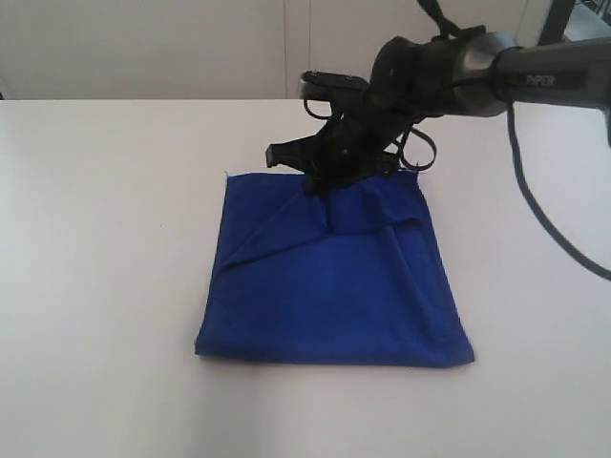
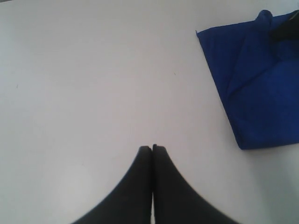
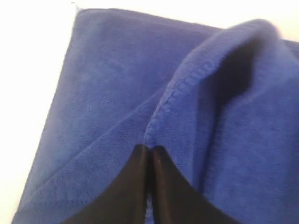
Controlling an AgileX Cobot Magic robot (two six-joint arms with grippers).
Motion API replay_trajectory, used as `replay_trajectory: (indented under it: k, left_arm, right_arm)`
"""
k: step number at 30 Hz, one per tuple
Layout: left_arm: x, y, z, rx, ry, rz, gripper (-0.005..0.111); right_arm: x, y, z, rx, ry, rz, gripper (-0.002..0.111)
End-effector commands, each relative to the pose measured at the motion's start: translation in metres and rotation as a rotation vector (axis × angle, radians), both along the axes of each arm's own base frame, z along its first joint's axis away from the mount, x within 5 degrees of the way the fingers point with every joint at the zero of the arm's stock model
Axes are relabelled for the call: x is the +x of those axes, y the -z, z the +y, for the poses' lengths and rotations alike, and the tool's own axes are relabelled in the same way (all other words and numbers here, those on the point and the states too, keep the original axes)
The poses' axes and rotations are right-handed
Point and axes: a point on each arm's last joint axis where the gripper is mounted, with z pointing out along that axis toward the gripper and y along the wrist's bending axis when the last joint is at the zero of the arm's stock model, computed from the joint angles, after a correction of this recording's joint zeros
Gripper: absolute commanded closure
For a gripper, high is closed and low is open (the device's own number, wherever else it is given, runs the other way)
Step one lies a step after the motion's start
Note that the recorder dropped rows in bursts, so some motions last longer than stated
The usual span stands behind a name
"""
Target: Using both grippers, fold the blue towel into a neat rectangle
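- White table (image 1: 95,239): bare surface lies open on every side of the cloth, and is broadest toward 9 o'clock in the exterior view.
- Left gripper (image 2: 152,148): shown only by its own wrist camera. Its black fingers are pressed together and hold nothing, over bare table, well apart from the cloth.
- Blue towel (image 1: 334,296): folded to a rough square at the table's centre. The 6 o'clock edge is straight, and creases slant down from the 12 o'clock edge. A pale thread tag (image 1: 225,174) sits at the 11 o'clock corner.
- Right gripper (image 1: 320,186): at the towel's 12 o'clock edge, fingers closed on a raised fold of stitched hem. In the exterior view its own body hides the fingertips.
- Right arm (image 1: 477,62): enters from 2 o'clock, cut off by the frame. Its lettering (image 1: 540,80) reads "PiPER". A black cable (image 1: 549,224) trails toward 4 o'clock.
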Motion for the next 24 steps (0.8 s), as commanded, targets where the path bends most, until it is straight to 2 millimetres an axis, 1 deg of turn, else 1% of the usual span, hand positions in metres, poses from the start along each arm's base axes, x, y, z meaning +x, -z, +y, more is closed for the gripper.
replay_trajectory:
  k: [1, 2, 3, 4, 5, 6, 7, 8, 10, 12, 14, 16, 19, 24]
  left_arm:
    - [-0.004, -0.002, -0.001, -0.006, -0.003, -0.003, 0.107]
    - [-0.004, -0.002, -0.001, -0.006, -0.003, -0.003, 0.107]
    - [-0.004, -0.002, -0.001, -0.006, -0.003, -0.003, 0.107]
    - [-0.004, -0.002, -0.001, -0.006, -0.003, -0.003, 0.107]
    - [-0.004, -0.002, -0.001, -0.006, -0.003, -0.003, 0.107]
    - [-0.004, -0.002, -0.001, -0.006, -0.003, -0.003, 0.107]
    - [-0.004, -0.002, -0.001, -0.006, -0.003, -0.003, 0.107]
    - [-0.004, -0.002, -0.001, -0.006, -0.003, -0.003, 0.107]
    - [-0.004, -0.002, -0.001, -0.006, -0.003, -0.003, 0.107]
    - [-0.004, -0.002, -0.001, -0.006, -0.003, -0.003, 0.107]
    - [-0.004, -0.002, -0.001, -0.006, -0.003, -0.003, 0.107]
    - [-0.004, -0.002, -0.001, -0.006, -0.003, -0.003, 0.107]
    - [-0.004, -0.002, -0.001, -0.006, -0.003, -0.003, 0.107]
    - [-0.004, -0.002, -0.001, -0.006, -0.003, -0.003, 0.107]
  right_arm:
    - [-0.003, 0.026, 0.019, -0.015, -0.036, 0.003, 0.107]
    - [-0.003, 0.028, 0.019, -0.018, -0.035, 0.008, 0.105]
    - [-0.003, 0.031, 0.019, -0.018, -0.030, 0.016, 0.097]
    - [-0.003, 0.031, 0.019, -0.018, -0.030, 0.016, 0.092]
    - [-0.003, 0.026, 0.019, -0.018, -0.033, 0.002, 0.083]
    - [-0.003, 0.021, 0.018, -0.014, -0.034, -0.008, 0.080]
    - [-0.005, 0.011, 0.018, -0.009, -0.038, -0.021, 0.078]
    - [-0.006, 0.000, 0.016, -0.022, -0.053, -0.049, 0.078]
    - [-0.007, -0.007, 0.012, -0.068, -0.083, -0.080, 0.078]
    - [-0.007, -0.011, 0.008, -0.119, -0.112, -0.103, 0.078]
    - [-0.008, -0.011, 0.003, -0.190, -0.151, -0.109, 0.078]
    - [-0.009, -0.010, -0.001, -0.252, -0.174, -0.102, 0.078]
    - [-0.009, -0.003, -0.008, -0.331, -0.164, -0.078, 0.078]
    - [-0.007, 0.013, -0.009, -0.357, -0.142, -0.039, 0.078]
